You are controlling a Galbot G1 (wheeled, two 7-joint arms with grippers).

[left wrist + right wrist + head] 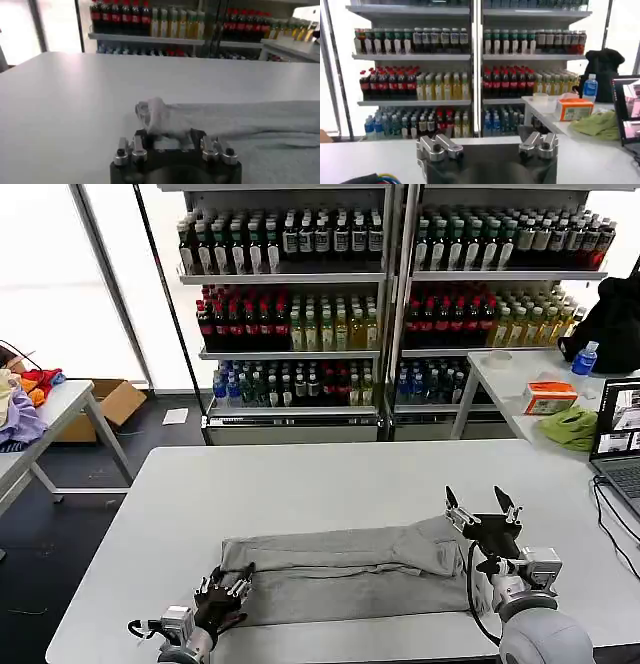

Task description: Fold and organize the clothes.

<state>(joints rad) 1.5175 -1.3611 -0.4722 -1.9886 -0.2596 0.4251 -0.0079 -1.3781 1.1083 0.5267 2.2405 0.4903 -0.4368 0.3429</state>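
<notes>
One light grey shirt (340,569) lies folded into a long band across the near half of the white table (300,479). My left gripper (228,589) sits low at the shirt's left near corner, shut on a bunched fold of the grey cloth (155,115) that rises between its fingers (167,136). My right gripper (478,509) is raised above the shirt's right end, fingers pointing forward and spread wide. In the right wrist view the right gripper (487,146) is open with nothing between its fingers.
Shelves of drink bottles (300,304) stand behind the table. At the right, a side table (520,389) holds a laptop (618,434), a lime-green cloth (570,427), an orange box (550,397) and a black bag (612,324). Purple and orange fabrics (20,409) lie on a left table.
</notes>
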